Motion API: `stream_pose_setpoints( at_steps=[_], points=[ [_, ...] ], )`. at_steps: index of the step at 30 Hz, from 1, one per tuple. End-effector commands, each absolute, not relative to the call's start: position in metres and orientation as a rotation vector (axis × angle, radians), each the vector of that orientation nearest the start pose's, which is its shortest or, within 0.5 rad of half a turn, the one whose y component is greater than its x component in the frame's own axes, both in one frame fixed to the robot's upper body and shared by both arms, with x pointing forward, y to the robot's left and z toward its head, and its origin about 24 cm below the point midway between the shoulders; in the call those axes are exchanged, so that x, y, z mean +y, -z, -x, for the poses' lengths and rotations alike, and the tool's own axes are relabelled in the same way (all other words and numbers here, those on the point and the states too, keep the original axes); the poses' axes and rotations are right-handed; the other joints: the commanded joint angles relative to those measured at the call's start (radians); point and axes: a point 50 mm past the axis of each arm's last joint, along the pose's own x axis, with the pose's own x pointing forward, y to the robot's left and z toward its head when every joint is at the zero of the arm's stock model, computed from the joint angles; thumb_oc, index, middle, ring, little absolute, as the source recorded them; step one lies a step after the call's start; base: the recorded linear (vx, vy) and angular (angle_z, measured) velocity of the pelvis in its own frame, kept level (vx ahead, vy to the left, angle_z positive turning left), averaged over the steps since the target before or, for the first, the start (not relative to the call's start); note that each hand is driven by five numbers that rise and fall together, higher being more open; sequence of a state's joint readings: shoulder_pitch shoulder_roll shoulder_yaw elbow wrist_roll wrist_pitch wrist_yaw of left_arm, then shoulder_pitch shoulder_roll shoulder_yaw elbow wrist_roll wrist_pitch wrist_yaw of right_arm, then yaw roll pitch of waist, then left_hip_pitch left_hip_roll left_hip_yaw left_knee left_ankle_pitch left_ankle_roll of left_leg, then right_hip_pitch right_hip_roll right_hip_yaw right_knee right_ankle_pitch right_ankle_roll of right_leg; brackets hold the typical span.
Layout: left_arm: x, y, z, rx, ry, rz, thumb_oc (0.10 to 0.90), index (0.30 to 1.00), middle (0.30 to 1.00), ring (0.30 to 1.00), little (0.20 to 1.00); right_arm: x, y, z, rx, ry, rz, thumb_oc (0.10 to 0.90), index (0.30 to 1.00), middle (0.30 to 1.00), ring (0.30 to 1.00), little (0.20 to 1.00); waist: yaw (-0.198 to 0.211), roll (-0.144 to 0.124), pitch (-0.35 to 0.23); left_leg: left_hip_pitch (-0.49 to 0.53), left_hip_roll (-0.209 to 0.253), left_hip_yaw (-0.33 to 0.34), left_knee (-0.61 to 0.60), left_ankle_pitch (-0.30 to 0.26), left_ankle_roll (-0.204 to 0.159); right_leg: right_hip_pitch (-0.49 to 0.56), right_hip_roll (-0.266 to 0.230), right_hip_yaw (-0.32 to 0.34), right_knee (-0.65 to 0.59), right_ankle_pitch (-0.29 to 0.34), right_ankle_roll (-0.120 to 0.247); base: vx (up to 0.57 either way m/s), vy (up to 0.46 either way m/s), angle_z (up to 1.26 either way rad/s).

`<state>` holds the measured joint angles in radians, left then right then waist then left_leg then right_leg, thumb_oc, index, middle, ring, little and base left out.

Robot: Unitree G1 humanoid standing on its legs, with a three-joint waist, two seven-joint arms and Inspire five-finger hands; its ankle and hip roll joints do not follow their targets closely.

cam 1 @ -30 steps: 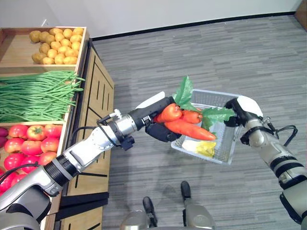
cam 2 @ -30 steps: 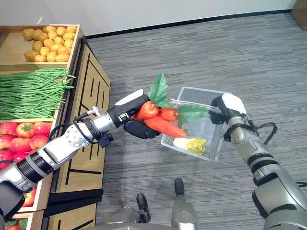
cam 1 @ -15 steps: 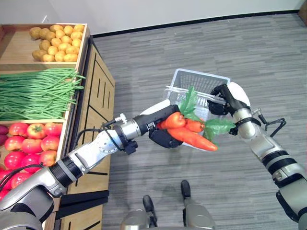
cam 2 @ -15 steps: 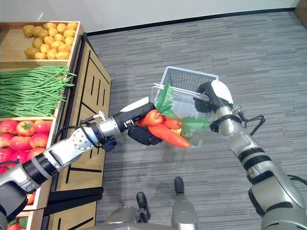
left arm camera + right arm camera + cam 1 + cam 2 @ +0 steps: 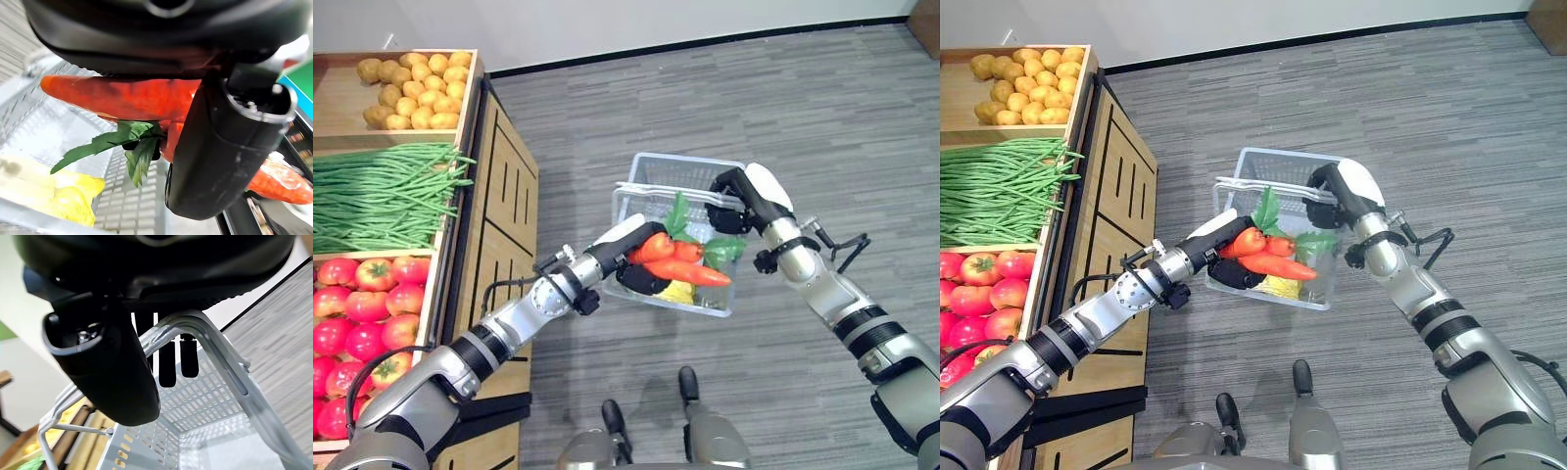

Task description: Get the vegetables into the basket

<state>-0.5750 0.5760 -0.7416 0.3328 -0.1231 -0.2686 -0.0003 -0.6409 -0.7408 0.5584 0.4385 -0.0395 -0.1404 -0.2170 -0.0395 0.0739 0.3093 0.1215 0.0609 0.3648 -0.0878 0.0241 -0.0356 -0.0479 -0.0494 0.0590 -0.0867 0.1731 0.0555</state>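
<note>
Holding the white basket (image 5: 658, 192) up by its handle with the right hand (image 5: 744, 199), fingers curled round it. Gripping the carrots (image 5: 677, 258) tight in the left hand (image 5: 628, 251), just over the basket's near edge, above a yellow vegetable (image 5: 677, 292) lying inside.

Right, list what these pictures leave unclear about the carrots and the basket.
- Yellow vegetable: its kind is unclear, half covered by the carrots in both eye views.
- Left hand: its finger pads are hidden against the carrots in the eye views.
- Basket: floor mostly hidden by the carrots and left hand.
- Right hand: curled on the basket handle; palm contact hidden.
</note>
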Motion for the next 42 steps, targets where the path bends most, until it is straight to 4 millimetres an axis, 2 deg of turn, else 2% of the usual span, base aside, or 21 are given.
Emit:
stream_pose_setpoints(
  at_steps=[1, 11, 18, 21, 23, 25, 26, 27, 28, 31, 35, 38, 40, 42],
  points=[
    [0.099, -0.116, -0.325, -0.431, 0.566, -0.671, 0.400, 0.300, 0.300, 0.300, 0.300, -0.147, -0.221, -0.343, -0.725, -0.200, 0.705, 0.400, 0.300, 0.300, 0.300, 0.300, 0.014, -0.055, -0.074, 0.000, 0.042, -0.056, 0.001, 0.026, -0.082, 0.084, -0.093, -0.036, 0.004, -0.104, 0.123, 0.00, 0.000, 0.00],
    [0.128, -0.094, -0.339, -0.326, 0.393, -0.780, 0.400, 0.300, 0.300, 0.300, 0.300, -0.124, -0.209, -0.324, -0.729, -0.395, 0.614, 0.400, 0.300, 0.300, 0.300, 0.300, 0.003, -0.058, -0.081, 0.011, 0.047, -0.044, 0.001, 0.025, -0.085, 0.089, -0.086, -0.033, 0.004, -0.105, 0.120, 0.00, 0.000, 0.00],
    [0.144, -0.085, -0.347, -0.267, 0.285, -0.846, 0.400, 0.300, 0.300, 0.300, 0.300, -0.116, -0.204, -0.312, -0.729, -0.468, 0.537, 0.400, 0.300, 0.300, 0.300, 0.300, -0.001, -0.059, -0.079, 0.012, 0.049, -0.042, 0.001, 0.026, -0.087, 0.089, -0.085, -0.035, 0.003, -0.105, 0.118, 0.00, 0.000, 0.00],
    [0.154, -0.075, -0.350, -0.223, 0.237, -0.937, 0.400, 0.300, 0.300, 0.300, 0.300, -0.113, -0.203, -0.307, -0.736, -0.501, 0.508, 0.400, 0.300, 0.300, 0.300, 0.300, -0.005, -0.059, -0.081, 0.013, 0.050, -0.040, 0.001, 0.025, -0.088, 0.089, -0.085, -0.034, 0.004, -0.105, 0.118, 0.00, 0.000, 0.00],
    [0.158, -0.070, -0.350, -0.197, 0.204, -0.937, 0.400, 0.300, 0.300, 0.300, 0.300, -0.112, -0.205, -0.304, -0.744, -0.504, 0.488, 0.400, 0.300, 0.300, 0.300, 0.300, -0.007, -0.061, -0.081, 0.016, 0.050, -0.039, 0.001, 0.024, -0.088, 0.090, -0.084, -0.032, 0.004, -0.104, 0.117, 0.00, 0.000, 0.00],
    [0.161, -0.066, -0.350, -0.175, 0.191, -0.945, 0.461, 0.385, 0.385, 0.385, 0.385, -0.112, -0.206, -0.303, -0.745, -0.507, 0.473, 0.400, 0.300, 0.300, 0.300, 0.300, -0.008, -0.061, -0.081, 0.017, 0.051, -0.037, 0.001, 0.024, -0.088, 0.089, -0.083, -0.031, 0.004, -0.104, 0.116, 0.00, 0.000, 0.00],
    [0.163, -0.064, -0.350, -0.167, 0.183, -0.963, 0.508, 0.451, 0.451, 0.451, 0.451, -0.112, -0.207, -0.303, -0.749, -0.505, 0.458, 0.400, 0.300, 0.300, 0.300, 0.300, -0.009, -0.061, -0.081, 0.017, 0.051, -0.036, 0.001, 0.025, -0.088, 0.089, -0.082, -0.031, 0.005, -0.104, 0.116, 0.00, 0.000, 0.00],
    [0.164, -0.061, -0.350, -0.157, 0.180, -0.993, 0.675, 0.684, 0.684, 0.684, 0.684, -0.112, -0.208, -0.302, -0.755, -0.509, 0.457, 0.400, 0.300, 0.300, 0.300, 0.300, -0.009, -0.062, -0.081, 0.018, 0.051, -0.035, 0.001, 0.025, -0.089, 0.091, -0.082, -0.031, 0.004, -0.105, 0.116, 0.00, 0.000, 0.00],
    [0.166, -0.059, -0.350, -0.150, 0.174, -1.025, 0.900, 1.000, 1.000, 1.000, 1.000, -0.112, -0.209, -0.301, -0.760, -0.510, 0.458, 0.400, 0.300, 0.300, 0.300, 0.300, -0.009, -0.062, -0.081, 0.019, 0.052, -0.034, 0.001, 0.025, -0.089, 0.091, -0.081, -0.032, 0.005, -0.105, 0.116, 0.00, 0.000, 0.00],
    [0.167, -0.052, -0.350, -0.128, 0.175, -1.087, 0.900, 1.000, 1.000, 1.000, 1.000, -0.112, -0.209, -0.301, -0.764, -0.505, 0.469, 0.400, 0.300, 0.300, 0.300, 0.300, -0.010, -0.063, -0.084, 0.021, 0.053, -0.033, 0.001, 0.022, -0.089, 0.091, -0.080, -0.029, 0.005, -0.106, 0.116, 0.00, 0.000, 0.00],
    [0.158, -0.055, -0.348, -0.171, 0.231, -1.128, 0.900, 1.000, 1.000, 1.000, 1.000, -0.119, -0.205, -0.306, -0.736, -0.465, 0.494, 0.400, 0.300, 0.300, 0.300, 0.300, -0.007, -0.064, -0.087, 0.023, 0.053, -0.034, 0.001, 0.020, -0.088, 0.094, -0.081, -0.031, 0.005, -0.108, 0.115, 0.00, 0.000, 0.00],
    [0.141, -0.066, -0.346, -0.269, 0.330, -1.163, 0.900, 1.000, 1.000, 1.000, 1.000, -0.129, -0.194, -0.315, -0.679, -0.399, 0.531, 0.400, 0.300, 0.300, 0.300, 0.300, -0.001, -0.061, -0.089, 0.024, 0.051, -0.040, 0.001, 0.019, -0.087, 0.100, -0.083, -0.038, 0.004, -0.109, 0.116, 0.00, 0.000, 0.00],
    [0.137, -0.067, -0.345, -0.286, 0.349, -1.171, 0.900, 1.000, 1.000, 1.000, 1.000, -0.131, -0.192, -0.317, -0.669, -0.382, 0.536, 0.400, 0.300, 0.300, 0.300, 0.300, 0.000, -0.061, -0.090, 0.024, 0.050, -0.042, 0.001, 0.018, -0.087, 0.103, -0.084, -0.041, 0.004, -0.110, 0.117, 0.00, 0.000, 0.03],
    [0.121, -0.077, -0.340, -0.368, 0.429, -1.170, 0.900, 1.000, 1.000, 1.000, 1.000, -0.143, -0.181, -0.326, -0.609, -0.309, 0.571, 0.400, 0.300, 0.300, 0.300, 0.300, 0.005, -0.058, -0.094, 0.024, 0.048, -0.051, 0.001, 0.018, -0.085, 0.110, -0.087, -0.047, 0.004, -0.112, 0.117, 0.00, 0.001, 0.06]
  ],
)
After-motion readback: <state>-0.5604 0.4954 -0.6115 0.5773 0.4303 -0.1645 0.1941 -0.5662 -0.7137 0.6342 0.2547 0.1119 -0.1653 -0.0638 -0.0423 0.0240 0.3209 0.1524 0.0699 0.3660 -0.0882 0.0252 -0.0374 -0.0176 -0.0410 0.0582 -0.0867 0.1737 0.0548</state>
